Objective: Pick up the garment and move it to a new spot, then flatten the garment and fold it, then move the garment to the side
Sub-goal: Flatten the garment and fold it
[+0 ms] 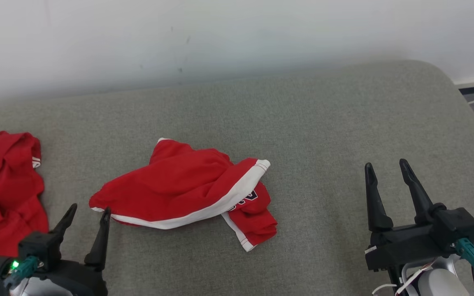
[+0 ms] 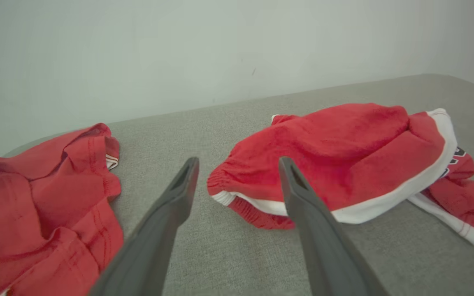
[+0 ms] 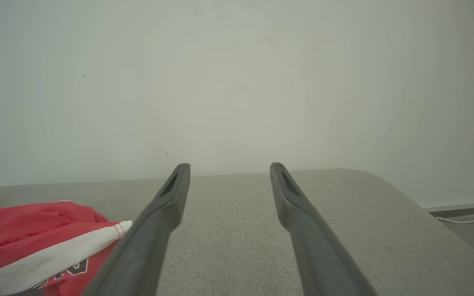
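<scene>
The crumpled red garment (image 1: 179, 185) with white trim lies on the grey upholstered surface (image 1: 323, 123). The left tool (image 1: 89, 208), released and empty, sits just beside the garment's near-left corner. The right tool (image 1: 386, 164), also released, is well apart to the garment's right. Another red cloth (image 1: 2, 185) lies to the garment's left.

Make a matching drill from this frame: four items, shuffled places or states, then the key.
Column 1
1 trimmed shorts
2 second red garment
3 left gripper
4 right gripper

Column 2
A open, over bare grey cushion
B open, tips near the trimmed shorts
C crumpled, mid-cushion
D heaped at the robot's far left

Pairs: 1-C, 2-D, 3-B, 4-A
</scene>
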Tool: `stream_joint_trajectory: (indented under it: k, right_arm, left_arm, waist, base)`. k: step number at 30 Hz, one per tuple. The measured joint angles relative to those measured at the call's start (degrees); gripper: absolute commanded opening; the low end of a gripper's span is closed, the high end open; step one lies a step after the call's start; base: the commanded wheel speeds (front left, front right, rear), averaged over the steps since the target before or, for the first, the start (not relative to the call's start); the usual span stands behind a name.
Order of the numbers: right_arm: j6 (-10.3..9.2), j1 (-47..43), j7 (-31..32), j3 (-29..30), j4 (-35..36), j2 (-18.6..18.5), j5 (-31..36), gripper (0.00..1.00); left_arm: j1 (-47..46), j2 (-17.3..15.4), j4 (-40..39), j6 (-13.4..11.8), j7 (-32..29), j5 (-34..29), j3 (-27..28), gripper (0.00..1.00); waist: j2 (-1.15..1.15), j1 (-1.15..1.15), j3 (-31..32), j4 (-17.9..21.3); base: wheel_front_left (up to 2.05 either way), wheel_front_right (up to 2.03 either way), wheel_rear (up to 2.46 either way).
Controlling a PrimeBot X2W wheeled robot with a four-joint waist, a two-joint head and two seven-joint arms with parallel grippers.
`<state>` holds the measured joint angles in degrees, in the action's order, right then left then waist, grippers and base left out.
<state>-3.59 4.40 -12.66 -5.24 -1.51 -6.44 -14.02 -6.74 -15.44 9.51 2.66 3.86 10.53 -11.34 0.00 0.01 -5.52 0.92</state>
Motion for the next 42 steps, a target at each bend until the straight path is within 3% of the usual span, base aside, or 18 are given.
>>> stream_joint_trajectory:
  k: [5,19,26,36,42]
  right_arm:
    - [0.41,1.52,0.43,-0.48,0.11,-0.37,0.29,1.0]
    - [0.58,3.2,0.66,-0.73,-0.35,-1.12,1.04,1.0]
    - [0.58,3.15,0.9,-0.4,-0.3,-1.53,1.04,1.0]
    - [0.57,3.14,1.05,-0.41,-0.58,-1.64,1.04,1.0]
    - [0.56,3.05,1.08,-0.25,-0.08,-1.94,1.04,1.0]
  left_arm:
    - [-1.97,-2.53,4.04,2.0,-2.87,0.01,-0.22,1.0]
    - [-6.92,-3.08,11.12,3.36,-5.83,0.35,-1.34,1.0]
    - [-6.07,-3.37,7.62,3.93,-4.82,2.61,-1.12,1.0]
    - [-1.82,-7.62,4.58,3.98,-5.66,2.54,0.07,1.0]
    - [-1.58,-7.26,4.1,3.98,-6.11,2.8,-0.2,1.0]
  waist:
    - [0.0,0.0,-2.68,0.82]
    - [0.0,0.0,-5.1,2.25]
    - [0.0,-0.01,-5.37,1.88]
    - [0.0,0.0,-5.28,1.2]
    - [0.0,-0.01,-5.73,1.02]
  base:
    - [0.0,0.0,0.0]
    - [0.0,0.0,0.0]
    - [0.0,0.0,0.0]
    - [0.0,0.0,0.0]
    - [0.0,0.0,0.0]
